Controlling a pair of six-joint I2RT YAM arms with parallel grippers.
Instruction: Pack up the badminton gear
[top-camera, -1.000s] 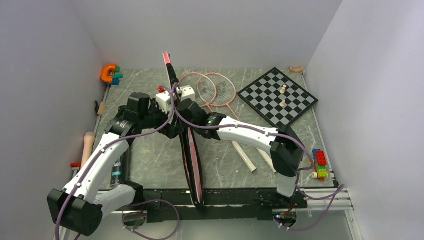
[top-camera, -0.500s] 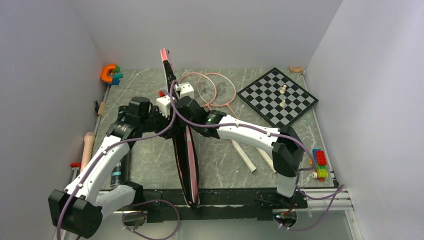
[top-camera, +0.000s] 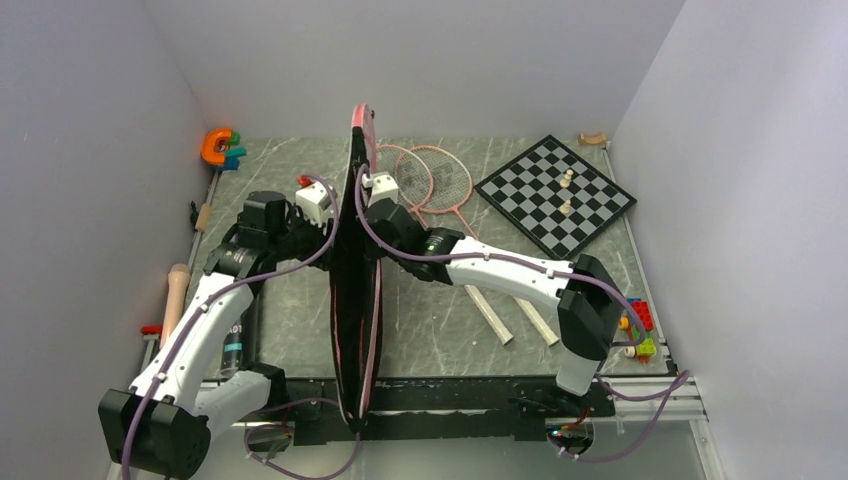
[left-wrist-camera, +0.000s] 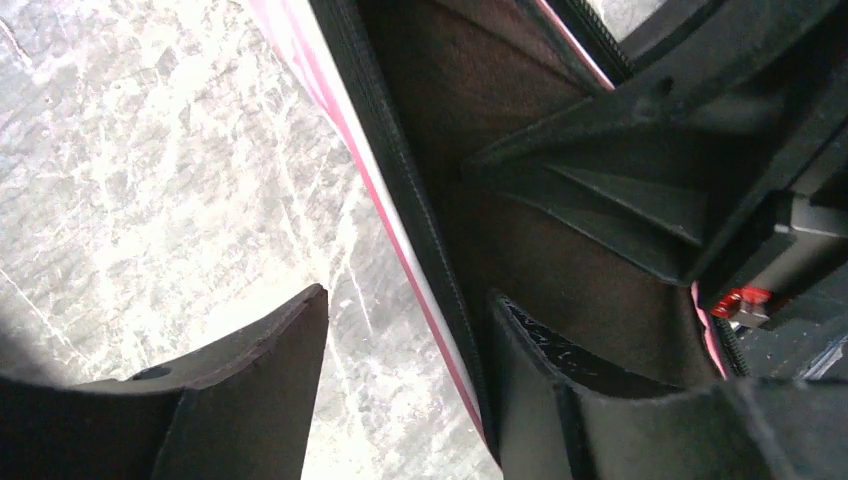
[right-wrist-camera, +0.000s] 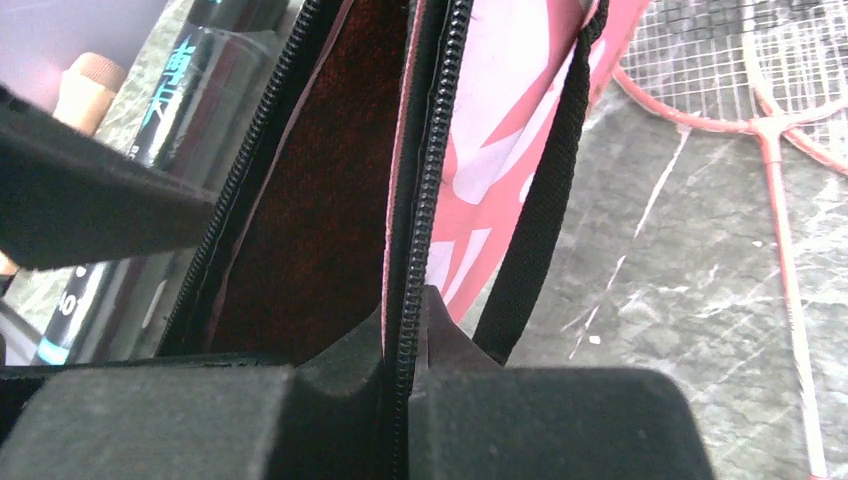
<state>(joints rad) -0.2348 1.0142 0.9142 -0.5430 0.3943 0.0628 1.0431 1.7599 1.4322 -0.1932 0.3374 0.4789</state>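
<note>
The pink racket bag (top-camera: 352, 300) stands on edge, unzipped, its dark lining (right-wrist-camera: 320, 200) showing. My right gripper (right-wrist-camera: 405, 335) is shut on its right zipper edge (right-wrist-camera: 432, 180), beside the black strap (right-wrist-camera: 545, 190). My left gripper (left-wrist-camera: 405, 390) straddles the left edge (left-wrist-camera: 385, 210): one finger (left-wrist-camera: 570, 400) is inside the bag against that edge, the other finger (left-wrist-camera: 250, 390) is outside with a gap, so the jaws are open. Two pink rackets (top-camera: 425, 178) lie behind on the table, their white handles (top-camera: 490, 312) running under my right arm. A dark tube (top-camera: 235, 338) lies by my left arm. No shuttlecocks show.
A chessboard (top-camera: 555, 195) with pale pieces sits at the back right. An orange C-shaped toy (top-camera: 214, 147) is in the back left corner. Toy bricks (top-camera: 640, 330) lie at the right edge and a wooden handle (top-camera: 177, 288) at the left edge.
The bag's top has swung right and its near end left, and it gapes wider. My left jaws have narrowed around its left edge. The right grip is unchanged.
</note>
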